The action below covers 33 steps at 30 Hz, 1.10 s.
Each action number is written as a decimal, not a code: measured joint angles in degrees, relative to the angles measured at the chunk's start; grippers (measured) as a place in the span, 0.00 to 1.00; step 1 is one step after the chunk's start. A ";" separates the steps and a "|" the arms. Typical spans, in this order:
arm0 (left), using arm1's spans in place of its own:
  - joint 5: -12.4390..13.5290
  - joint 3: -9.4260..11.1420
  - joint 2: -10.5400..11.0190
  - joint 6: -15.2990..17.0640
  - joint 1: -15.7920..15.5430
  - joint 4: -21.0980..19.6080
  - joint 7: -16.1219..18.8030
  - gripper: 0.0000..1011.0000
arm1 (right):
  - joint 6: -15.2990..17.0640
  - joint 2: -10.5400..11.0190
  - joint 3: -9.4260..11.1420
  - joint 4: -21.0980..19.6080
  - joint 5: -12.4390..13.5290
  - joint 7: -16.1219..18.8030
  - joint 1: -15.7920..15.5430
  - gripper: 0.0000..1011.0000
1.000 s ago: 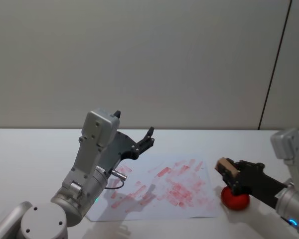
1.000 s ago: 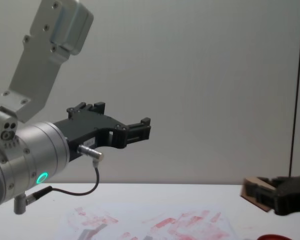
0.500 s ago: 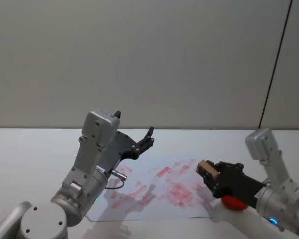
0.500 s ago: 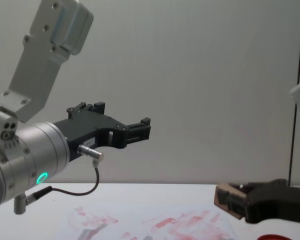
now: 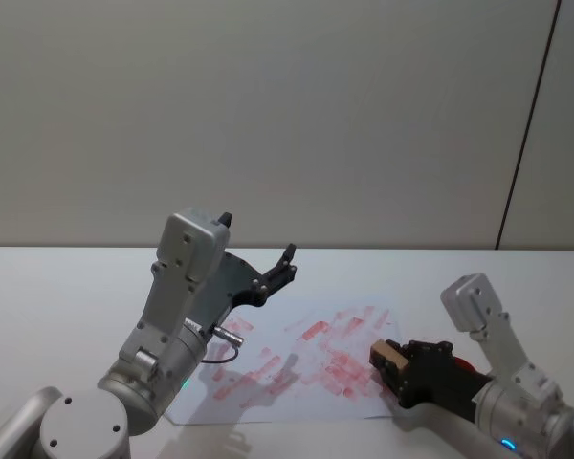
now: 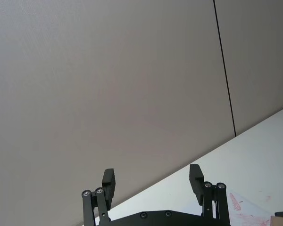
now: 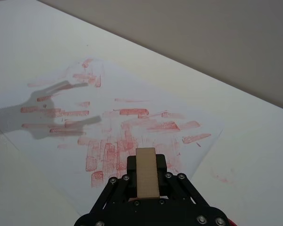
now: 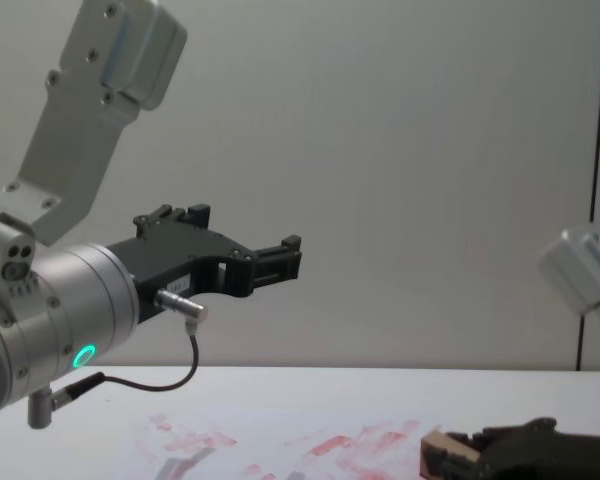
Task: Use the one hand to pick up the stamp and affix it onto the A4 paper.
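Note:
My right gripper (image 5: 390,360) is shut on the stamp (image 5: 386,355), a small tan wooden block. It hangs low over the near right part of the A4 paper (image 5: 297,368), a white sheet smeared with red prints. In the right wrist view the stamp (image 7: 147,178) sits between the black fingers above the paper (image 7: 108,117). The chest view has the stamp (image 8: 438,447) just above the sheet (image 8: 280,450); I cannot tell whether they touch. My left gripper (image 5: 279,271) is raised above the paper's far left, open and holding nothing, as the left wrist view (image 6: 151,181) confirms.
A red ink pad (image 5: 465,364) peeks out behind my right gripper, on the white table (image 5: 67,287) right of the paper. The left arm's silver link (image 8: 60,300) looms large at the chest view's left. A plain grey wall stands behind the table.
My right gripper has carried the stamp leftward and down, from above the red ink pad to low over the paper. The left arm has not moved.

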 joint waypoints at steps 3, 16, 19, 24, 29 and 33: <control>0.00 0.00 0.00 0.00 0.00 0.00 0.00 0.99 | 0.13 -0.12 -0.22 0.62 -0.55 0.03 0.07 0.22; 0.00 0.00 0.00 0.00 0.00 0.00 0.00 0.99 | 0.39 -0.53 -0.89 1.92 -1.71 -0.10 0.32 0.22; 0.00 0.00 0.00 0.00 0.00 0.00 0.00 0.99 | 0.43 -0.58 -1.03 2.05 -1.88 -0.18 0.36 0.22; 0.00 0.00 0.00 0.00 0.00 0.00 0.00 0.99 | 0.63 -0.62 -1.19 2.17 -1.98 -0.40 0.39 0.22; 0.00 0.00 0.00 0.00 0.00 0.00 0.00 0.99 | 0.63 -0.61 -1.25 1.94 -1.55 -0.92 0.21 0.22; 0.00 0.00 0.00 0.00 0.00 0.00 0.00 0.99 | 0.22 -0.47 -1.24 1.24 -0.54 -1.48 -0.22 0.22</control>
